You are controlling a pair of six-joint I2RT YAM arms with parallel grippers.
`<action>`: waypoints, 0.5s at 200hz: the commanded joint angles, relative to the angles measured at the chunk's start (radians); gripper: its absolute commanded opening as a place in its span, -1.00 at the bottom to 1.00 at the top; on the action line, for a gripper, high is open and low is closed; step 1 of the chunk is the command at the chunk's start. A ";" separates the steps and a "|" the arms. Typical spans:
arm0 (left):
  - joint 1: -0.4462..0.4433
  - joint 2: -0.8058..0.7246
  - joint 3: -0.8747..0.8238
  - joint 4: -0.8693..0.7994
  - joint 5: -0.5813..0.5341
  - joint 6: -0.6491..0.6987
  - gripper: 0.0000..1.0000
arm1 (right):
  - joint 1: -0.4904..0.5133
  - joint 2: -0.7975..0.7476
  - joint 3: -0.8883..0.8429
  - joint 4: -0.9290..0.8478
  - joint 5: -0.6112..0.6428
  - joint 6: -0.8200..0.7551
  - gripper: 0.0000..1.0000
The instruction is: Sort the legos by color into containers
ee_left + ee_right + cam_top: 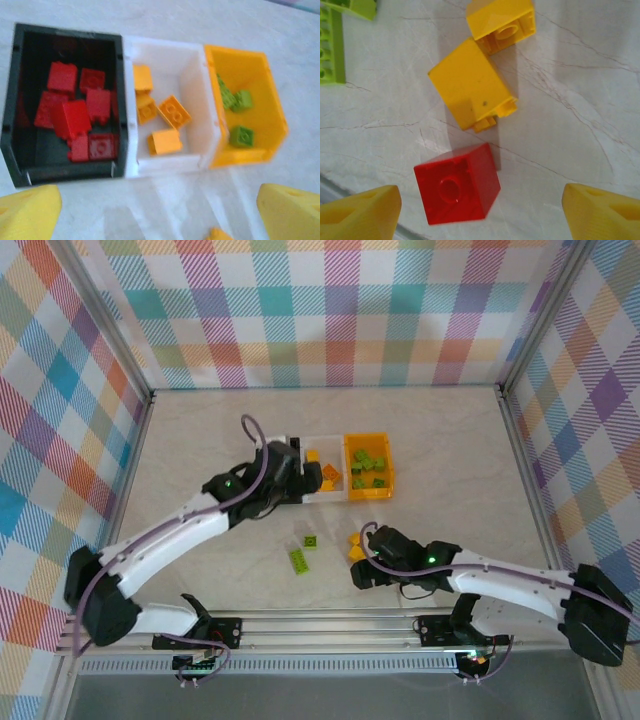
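Observation:
Three containers stand side by side. The black bin (pixel 20 150) holds several red legos (pixel 75 112), the white bin (pixel 165 162) several orange ones (pixel 172 111), and the orange-yellow bin (pixel 250 150) green ones (pixel 241 136). My left gripper (pixel 160 220) hangs open and empty over the near side of the bins (pixel 283 468). My right gripper (pixel 480 215) is open low over the table (pixel 362 565). A loose red brick (pixel 457 182) lies upside down between its fingers, nearer the left one, ungripped. Two yellow bricks (pixel 470 90) (pixel 502 22) lie just beyond it.
Two lime green bricks (pixel 298 560) (pixel 311 540) lie on the pale table (pixel 450 460) left of the yellow pair (pixel 355 545). The metal rail (pixel 330 625) runs along the near edge. Checked walls close in the left, back and right sides.

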 commanded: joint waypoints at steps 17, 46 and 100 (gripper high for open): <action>-0.078 -0.158 -0.227 -0.069 -0.031 -0.123 1.00 | 0.038 0.136 0.060 0.047 0.056 -0.005 0.57; -0.085 -0.315 -0.351 -0.098 -0.026 -0.188 1.00 | 0.055 0.180 0.062 0.069 0.037 0.007 0.28; -0.086 -0.468 -0.405 -0.221 -0.082 -0.212 1.00 | 0.066 0.152 0.063 0.097 -0.014 0.014 -0.40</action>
